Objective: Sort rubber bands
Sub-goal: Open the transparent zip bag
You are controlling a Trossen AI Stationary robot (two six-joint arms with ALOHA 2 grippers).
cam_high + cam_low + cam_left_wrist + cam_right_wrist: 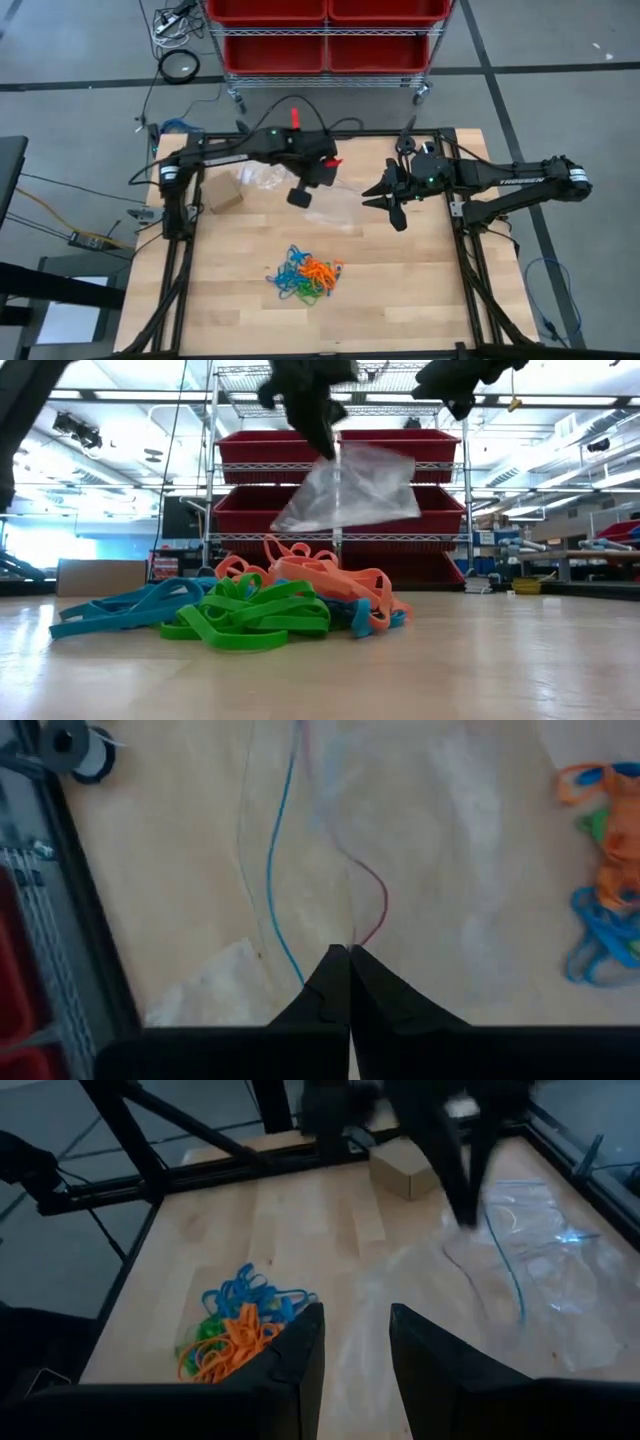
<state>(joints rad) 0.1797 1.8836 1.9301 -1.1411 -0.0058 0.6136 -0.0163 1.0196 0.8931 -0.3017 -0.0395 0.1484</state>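
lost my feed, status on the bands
Left tool shut on clear plastic bag, lifted. Right tool open, waiting. Orange, blue, green rubber bands piled, unsorted.

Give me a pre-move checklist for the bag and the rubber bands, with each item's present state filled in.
1. Left gripper shut on the clear plastic bag: ok, jaws pinched together on its edge.
2. Bag lifted off the table: ok in the low view, where it hangs above the pile.
3. Bag mouth open to take bands: cannot tell.
4. Right gripper free to help: ok, jaws apart and empty, raised beside the bag.
5. Rubber bands sorted by colour: not ok, orange, blue and green lie in one tangled pile.
6. Cardboard box out of the way: ok, it sits near the far left corner.
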